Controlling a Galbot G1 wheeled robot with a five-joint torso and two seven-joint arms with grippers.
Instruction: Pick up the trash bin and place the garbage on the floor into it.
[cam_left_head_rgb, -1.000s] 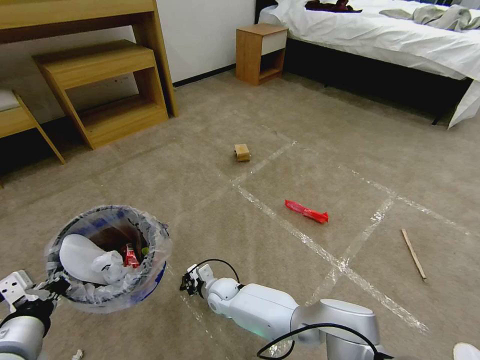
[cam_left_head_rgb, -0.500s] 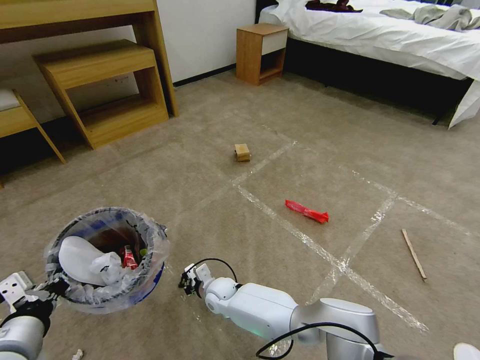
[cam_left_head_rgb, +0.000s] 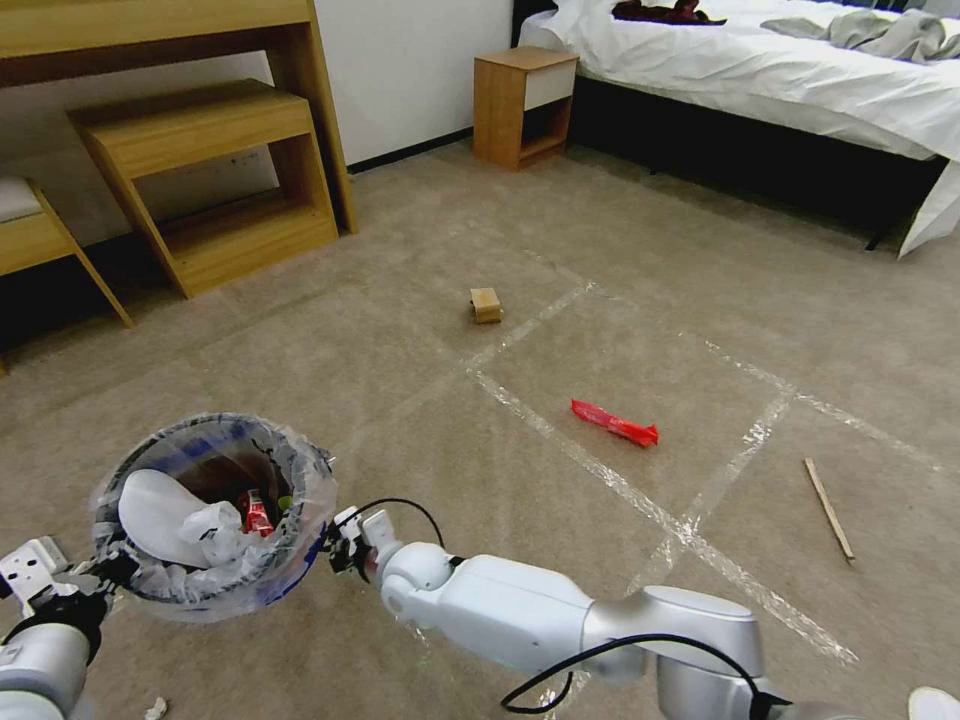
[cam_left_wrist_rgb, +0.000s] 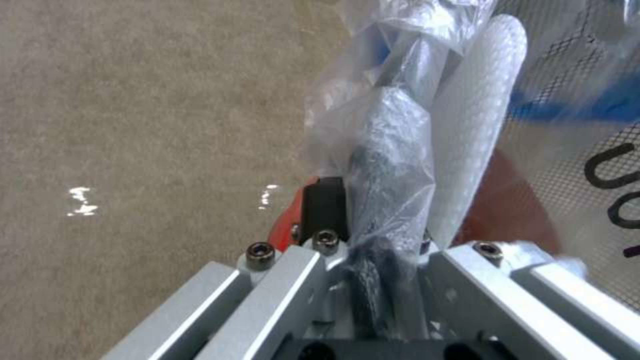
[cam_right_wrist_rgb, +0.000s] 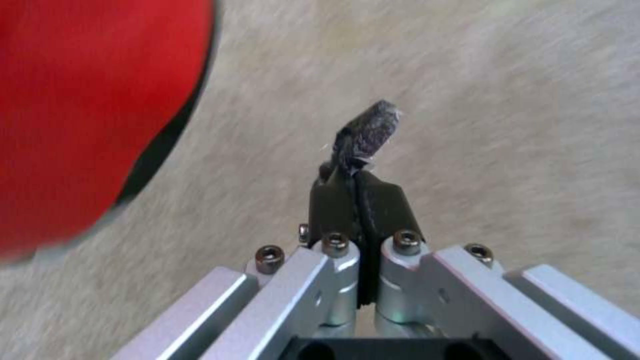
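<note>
1. Near left, the left gripper (cam_left_head_rgb: 100, 578) is closed on the rim of the trash bin (cam_left_head_rgb: 215, 515), pinching the bin wall and its crinkled plastic liner (cam_left_wrist_rgb: 393, 165) between the jaws. It holds the bin up off the floor (cam_left_head_rgb: 420, 400); inside lie a white slipper (cam_left_head_rgb: 160, 512), crumpled white paper (cam_left_head_rgb: 215, 528) and a red can (cam_left_head_rgb: 260, 512).
2. Just right of the bin's rim, the right gripper (cam_left_head_rgb: 345, 545) has its jaws pressed together on a small black scrap (cam_right_wrist_rgb: 368, 132), which sticks out past the fingertips. The bin's red side (cam_right_wrist_rgb: 87, 110) looms close beside it in the right wrist view.
3. The step in hand looks like carrying the black scrap to the bin. The next move calls for lifting the scrap over the rim, above the open mouth, before the jaws part, so it falls inside rather than down the outside of the liner.
4. Farther off, in the middle of the floor, a small tan box (cam_left_head_rgb: 485, 304) waits.
5. Right of it and nearer lies a red wrapper (cam_left_head_rgb: 613, 422), between the tape strips (cam_left_head_rgb: 560, 440).
6. Far right lies a thin stick (cam_left_head_rgb: 827, 507), well apart from the bin. Much of the task looks left to do.
</note>
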